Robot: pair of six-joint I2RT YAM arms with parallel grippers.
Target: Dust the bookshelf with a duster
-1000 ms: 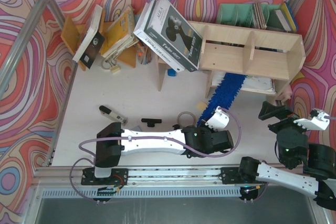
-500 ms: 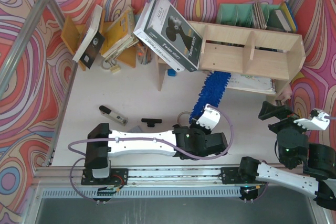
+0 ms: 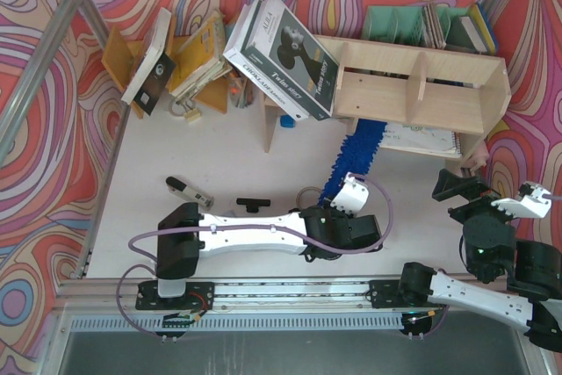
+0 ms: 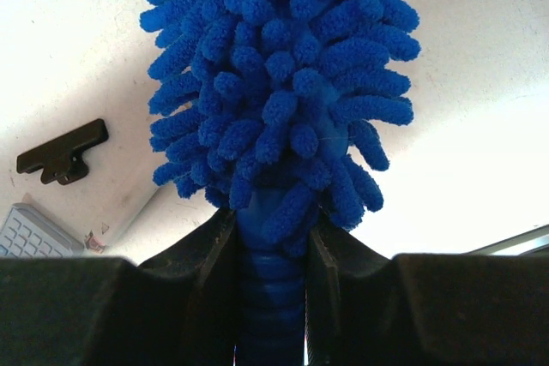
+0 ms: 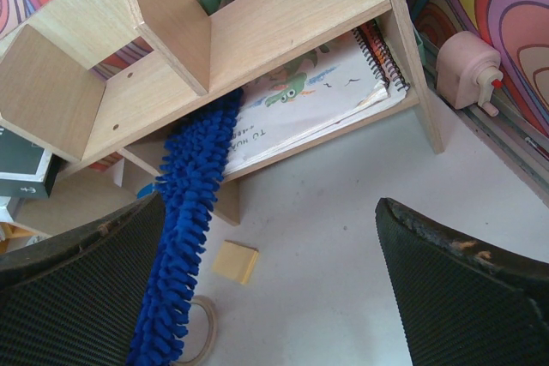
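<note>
**Left Claw Holding the Duster at the Bookshelf's Lower Level**

The left claw (image 4: 270,250) was clamped on the smooth blue handle of the duster (image 4: 276,83), one dark finger on each side of the handle. The shaggy head ran from the claw diagonally away from the arm bases, above the white tabletop (image 3: 219,155). Its far end lay under the middle board of the bookshelf (image 5: 283,23), in the lower level. There it touched the left edge of a spiral-bound book (image 5: 313,96) that lay flat. The right claw (image 3: 457,188) hung near the right end of the bookshelf with its jaws spread wide and nothing between them. It was well apart from the duster.

Other items shown:
- A large printed box (image 3: 281,54) leaned against the left end of the bookshelf.
- A yellow pad (image 5: 236,261) and a ring of tape (image 5: 206,323) lay on the tabletop just beside the duster.
- A pink sharpener (image 5: 467,70) sat beyond the right upright of the bookshelf.
- A black clip (image 4: 62,152) lay on the tabletop to the left of the duster head.
</note>
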